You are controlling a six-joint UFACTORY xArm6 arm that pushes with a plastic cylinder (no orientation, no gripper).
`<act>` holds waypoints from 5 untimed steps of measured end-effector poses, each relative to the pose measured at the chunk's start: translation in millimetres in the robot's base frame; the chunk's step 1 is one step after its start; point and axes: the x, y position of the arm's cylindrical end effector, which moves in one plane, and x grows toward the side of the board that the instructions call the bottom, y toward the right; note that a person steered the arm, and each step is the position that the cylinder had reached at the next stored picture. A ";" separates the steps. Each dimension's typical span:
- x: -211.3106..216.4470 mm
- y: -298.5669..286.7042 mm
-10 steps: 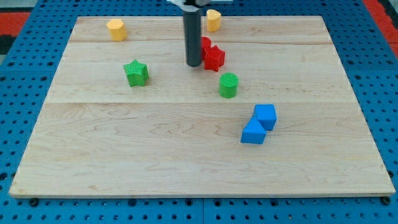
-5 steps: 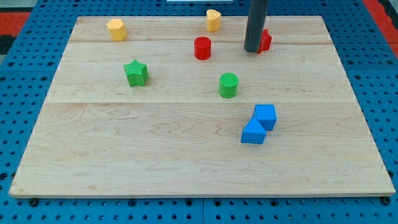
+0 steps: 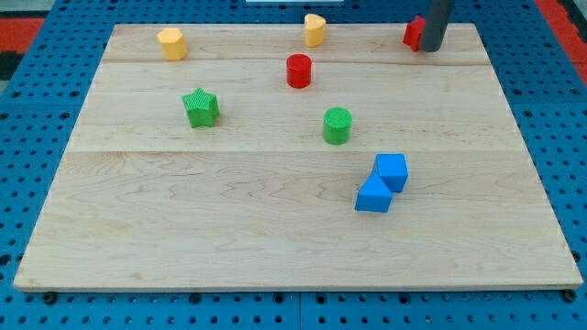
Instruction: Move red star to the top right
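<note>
Red star (image 3: 415,33) sits near the board's top right corner, close to the top edge. Only its left part shows; the rod covers the rest, so the star shape is hard to confirm here.

My tip (image 3: 431,49) rests on the board at the star's right side, touching it or just beside it; contact cannot be told for certain. The rod rises from there out of the view's top. There are no jaws on this arm, only the plain rod, so nothing is gripped.

Other blocks, all well apart from the tip:
- Red cylinder (image 3: 298,71), upper middle, to the left of the star and lower in the view.
- Yellow block (image 3: 315,29), rounded, near the top edge, just above the red cylinder.
- Second yellow block (image 3: 171,43), near the top left corner; shape unclear.
- Green star (image 3: 201,107), left of centre.
- Green cylinder (image 3: 337,126), about centre, below the red cylinder and slightly right.
- Blue cube (image 3: 392,171), right of centre, lower half.
- Second blue block (image 3: 373,195), touching the cube at its lower left; exact shape not clear.

Board (image 3: 229,238) is pale wood, lying on a blue pegboard surface (image 3: 18,183) that frames it on all sides.
</note>
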 end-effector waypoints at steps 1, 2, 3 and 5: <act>-5.3 5.4; -4.1 7.9; -4.1 12.2; 31.3 -21.0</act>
